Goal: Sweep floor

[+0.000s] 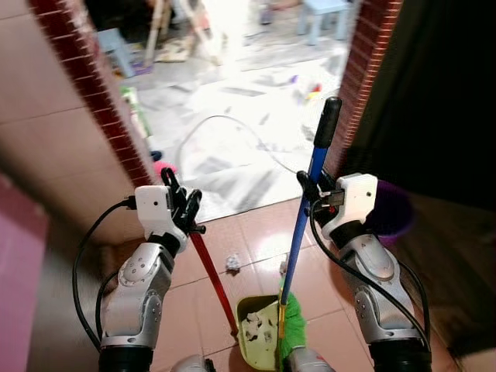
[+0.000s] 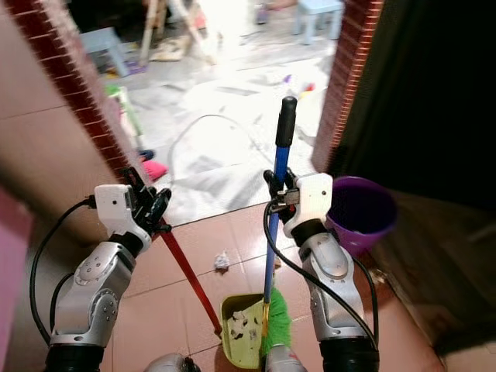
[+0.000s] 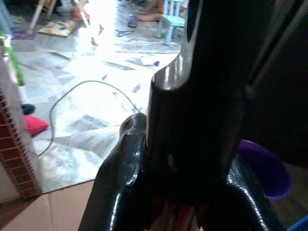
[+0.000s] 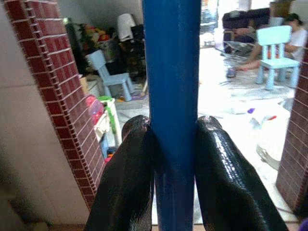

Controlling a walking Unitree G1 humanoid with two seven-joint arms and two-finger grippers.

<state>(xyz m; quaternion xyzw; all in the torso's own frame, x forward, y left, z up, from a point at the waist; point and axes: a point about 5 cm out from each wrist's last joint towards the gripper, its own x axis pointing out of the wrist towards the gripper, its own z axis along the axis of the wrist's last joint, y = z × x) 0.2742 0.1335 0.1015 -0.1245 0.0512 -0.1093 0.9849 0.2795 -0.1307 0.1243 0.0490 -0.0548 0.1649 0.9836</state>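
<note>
My right gripper (image 1: 310, 191) is shut on the blue broom handle (image 1: 307, 198), which stands nearly upright; its green bristles (image 1: 291, 329) rest beside the dustpan. In the right wrist view the black fingers (image 4: 130, 178) clamp the blue handle (image 4: 173, 110). My left gripper (image 1: 186, 211) is shut on the red dustpan handle (image 1: 213, 283), which slants down to the yellow-green dustpan (image 1: 256, 333) on the floor, holding bits of crumpled paper. A small white paper scrap (image 1: 232, 262) lies on the tiles ahead of the pan.
Red brick pillars (image 1: 101, 93) frame a doorway to a bright marble floor with a grey cable (image 1: 225, 124). A purple bucket (image 2: 358, 211) stands at the right by a dark wall. A person sits near a light blue chair (image 4: 276, 55) beyond.
</note>
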